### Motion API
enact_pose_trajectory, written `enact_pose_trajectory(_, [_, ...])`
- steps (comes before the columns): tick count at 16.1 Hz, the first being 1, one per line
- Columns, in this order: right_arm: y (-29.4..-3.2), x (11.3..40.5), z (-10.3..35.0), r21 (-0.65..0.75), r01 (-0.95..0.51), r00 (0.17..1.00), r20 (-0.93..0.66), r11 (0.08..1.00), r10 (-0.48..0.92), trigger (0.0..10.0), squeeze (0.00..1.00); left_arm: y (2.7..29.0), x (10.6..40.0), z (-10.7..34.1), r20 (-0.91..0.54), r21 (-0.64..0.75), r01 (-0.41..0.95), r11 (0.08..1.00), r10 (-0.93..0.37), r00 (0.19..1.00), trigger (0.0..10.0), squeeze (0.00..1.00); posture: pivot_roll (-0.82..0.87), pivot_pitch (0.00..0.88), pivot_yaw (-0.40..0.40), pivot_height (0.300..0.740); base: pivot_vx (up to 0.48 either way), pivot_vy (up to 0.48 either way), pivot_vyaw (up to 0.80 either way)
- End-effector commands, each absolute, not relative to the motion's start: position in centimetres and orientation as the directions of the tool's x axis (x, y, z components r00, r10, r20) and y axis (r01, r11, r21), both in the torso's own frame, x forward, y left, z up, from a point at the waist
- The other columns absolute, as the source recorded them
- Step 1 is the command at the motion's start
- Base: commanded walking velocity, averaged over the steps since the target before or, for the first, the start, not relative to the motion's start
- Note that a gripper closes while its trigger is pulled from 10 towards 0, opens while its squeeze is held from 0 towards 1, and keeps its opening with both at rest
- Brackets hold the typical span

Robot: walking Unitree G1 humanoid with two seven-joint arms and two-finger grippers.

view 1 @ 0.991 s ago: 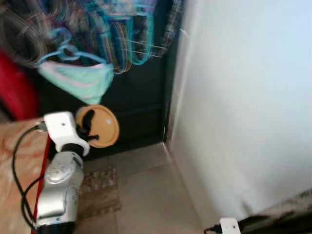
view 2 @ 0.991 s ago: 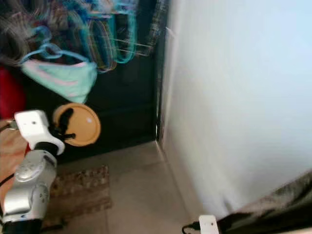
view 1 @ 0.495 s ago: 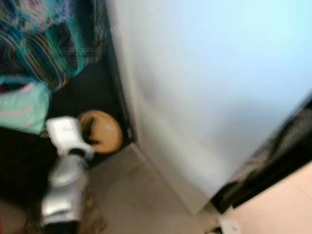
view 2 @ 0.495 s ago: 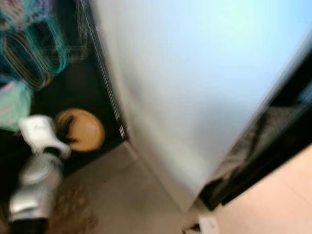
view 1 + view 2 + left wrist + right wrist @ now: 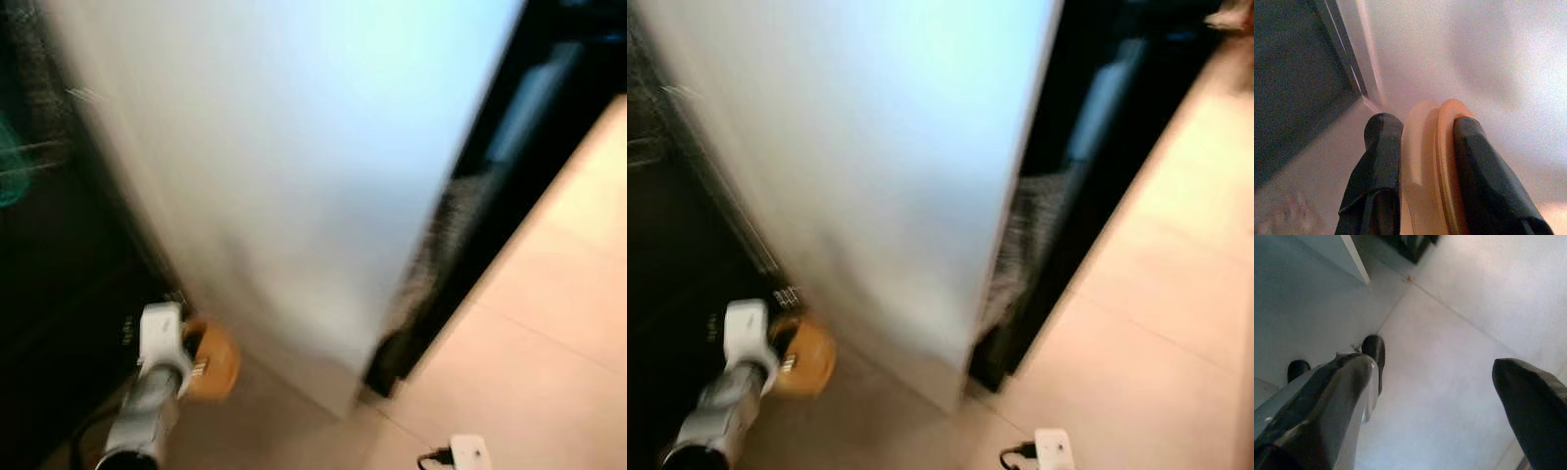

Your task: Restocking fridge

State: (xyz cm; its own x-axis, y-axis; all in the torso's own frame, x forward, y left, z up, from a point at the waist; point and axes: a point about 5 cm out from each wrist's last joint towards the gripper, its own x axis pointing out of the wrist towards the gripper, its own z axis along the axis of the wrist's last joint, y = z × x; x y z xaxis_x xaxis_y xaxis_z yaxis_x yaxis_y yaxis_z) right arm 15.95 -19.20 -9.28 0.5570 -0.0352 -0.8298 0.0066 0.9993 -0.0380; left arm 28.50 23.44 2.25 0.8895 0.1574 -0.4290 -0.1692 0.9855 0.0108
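Note:
My left gripper (image 5: 193, 354) is shut on a flat round orange container (image 5: 214, 358), held on edge low at the left in the blurred eye views. In the left wrist view the container's tan rim (image 5: 1434, 161) sits clamped between the two black fingers (image 5: 1378, 156), right in front of a tall white cabinet side (image 5: 294, 166) that looks like the fridge's. My right gripper (image 5: 1435, 364) is open over bare floor, with nothing between its fingers. Its white wrist block (image 5: 470, 452) shows at the bottom edge.
A dark gap (image 5: 490, 196) with grey cloth low in it (image 5: 436, 245) opens right of the white cabinet. Pale tiled floor (image 5: 549, 323) spreads to the right. A dark door stands at the far left.
The whole picture has swung to the right: the hangers and clothes slid off to the left, and the white cabinet and tiled floor came in. The left gripper still holds the container.

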Motion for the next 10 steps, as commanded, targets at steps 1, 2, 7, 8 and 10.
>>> enact_pose_trajectory(1, [-18.8,15.3,-9.6,-0.029,0.017,0.537,-0.843,0.999,-0.033,10.0,0.0,23.7,28.0,1.2,-0.465,0.052,-0.157,0.986,0.163,0.87,10.0,0.0,0.12,0.14,0.019,0.74,0.0,0.0,-0.8])
enact_pose_trajectory(2, [-18.8,15.6,-9.5,-0.032,0.033,0.551,-0.834,0.999,-0.045,10.0,0.0,23.6,27.4,0.0,-0.508,0.069,-0.144,0.987,0.16,0.846,10.0,0.0,0.12,0.141,0.021,0.74,0.0,0.0,0.0])
enact_pose_trajectory(7, [-20.7,19.8,-6.9,0.017,0.218,0.714,-0.685,0.976,-0.147,10.0,0.0,22.7,23.5,-4.3,-0.658,0.11,-0.098,0.989,0.147,0.739,10.0,0.0,0.08,0.138,0.008,0.74,0.0,0.0,0.0])
enact_pose_trajectory(8, [-21.2,20.9,-6.1,0.037,0.255,0.749,-0.639,0.966,-0.173,10.0,0.0,22.7,23.2,-4.5,-0.66,0.103,-0.107,0.989,0.148,0.736,10.0,0.0,0.08,0.137,0.004,0.74,0.0,0.0,0.0])
enact_pose_trajectory(10, [-22.5,24.3,-2.9,0.097,0.312,0.864,-0.443,0.945,-0.24,10.0,0.0,22.5,22.9,-4.8,-0.659,0.102,-0.099,0.99,0.142,0.739,10.0,0.0,0.07,0.129,-0.006,0.74,0.0,0.0,0.0])
